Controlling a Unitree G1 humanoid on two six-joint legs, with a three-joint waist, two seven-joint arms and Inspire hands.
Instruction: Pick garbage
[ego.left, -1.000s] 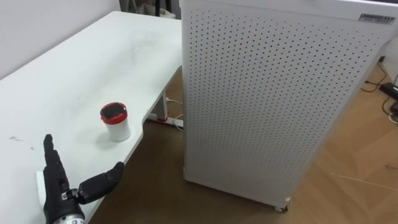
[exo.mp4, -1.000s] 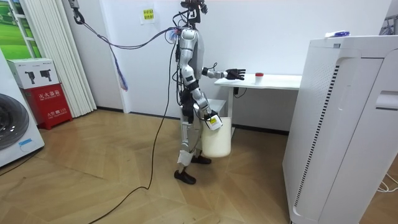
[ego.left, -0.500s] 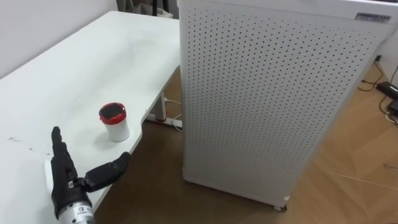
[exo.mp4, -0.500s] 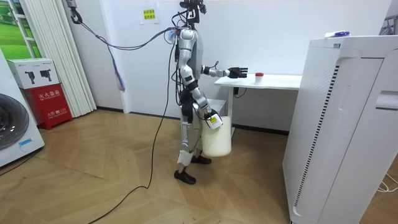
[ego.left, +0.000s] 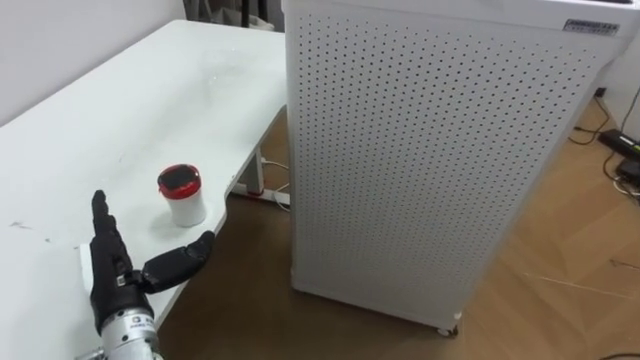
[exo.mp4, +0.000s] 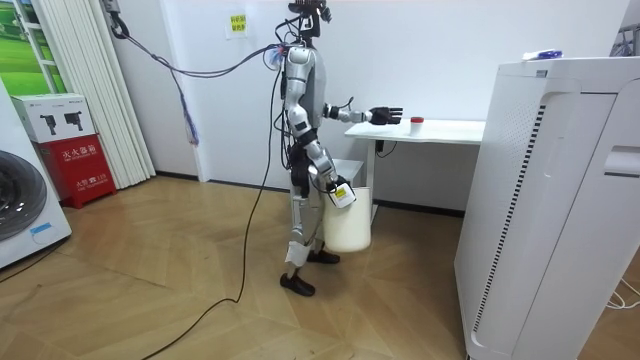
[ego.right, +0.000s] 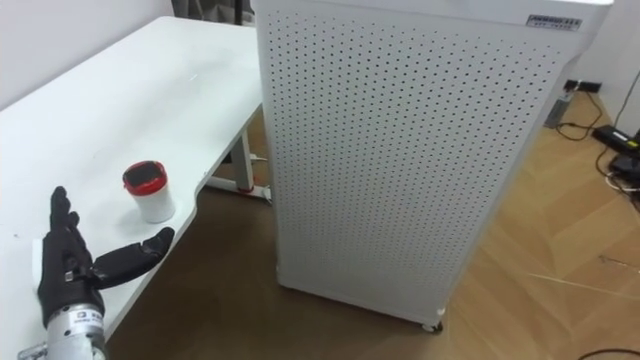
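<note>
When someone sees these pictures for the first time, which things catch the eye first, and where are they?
A tall white perforated cabinet stands on the wooden floor, with the white table close beside it on the robot's left. Near the table's edge stands a small white cup with a red lid, upright, and the robot's left hand hovers just short of it, fingers straight and open.

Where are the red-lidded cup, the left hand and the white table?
red-lidded cup (ego.left: 187, 210): left eye view, on its white side.
left hand (ego.left: 112, 288): left eye view, on the palm.
white table (ego.left: 120, 110): left eye view, on bare tabletop.
</note>
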